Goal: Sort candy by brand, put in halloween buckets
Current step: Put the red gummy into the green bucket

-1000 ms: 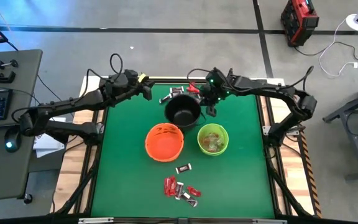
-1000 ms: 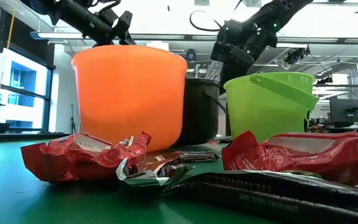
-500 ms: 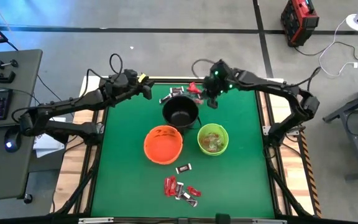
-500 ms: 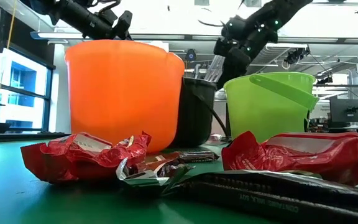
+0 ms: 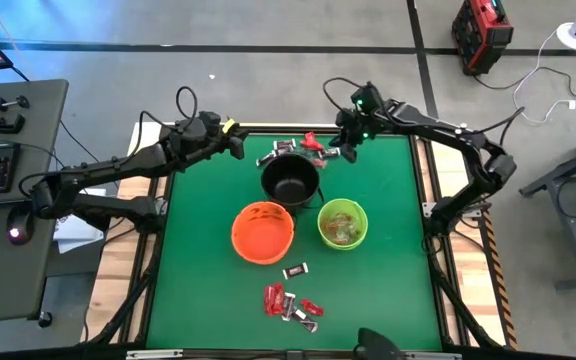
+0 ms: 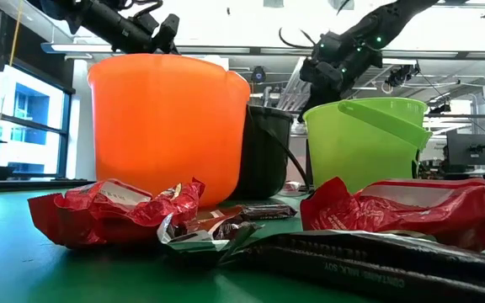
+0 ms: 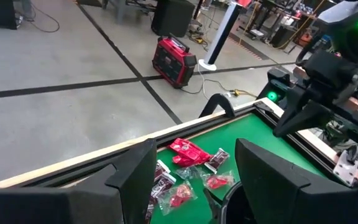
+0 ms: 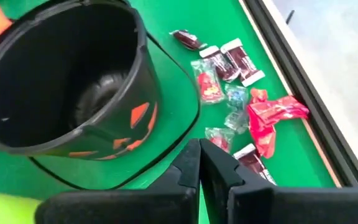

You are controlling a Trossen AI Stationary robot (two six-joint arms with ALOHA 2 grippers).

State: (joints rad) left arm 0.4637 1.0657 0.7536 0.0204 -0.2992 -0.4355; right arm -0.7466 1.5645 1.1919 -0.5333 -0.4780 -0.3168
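Note:
Three halloween buckets stand mid-table: black (image 5: pixel 290 178), orange (image 5: pixel 263 231) and lime green (image 5: pixel 342 222), the green one with candy inside. Loose candy lies in a far pile (image 5: pixel 298 148) behind the black bucket and in a near pile (image 5: pixel 290 302) of red and dark wrappers. My right gripper (image 5: pixel 346 152) hangs shut above the far pile's right end, with nothing between its fingers (image 8: pixel 188 168). My left gripper (image 5: pixel 240 143) waits open over the table's far left part, and the far pile of candy (image 7: pixel 188 168) shows between its fingers.
The black bucket's thin handle (image 8: pixel 185 134) lies flat on the green mat (image 5: pixel 388 290) beside it. One dark candy (image 5: pixel 295 269) lies alone between the buckets and the near pile. The table's wooden far edge (image 8: pixel 303 87) runs just behind the far pile.
My right gripper, shut throughout, has drawn away from the black bucket's right rim toward the table's far right, rising a little. The black and orange buckets have slid slightly toward the left and near edges.

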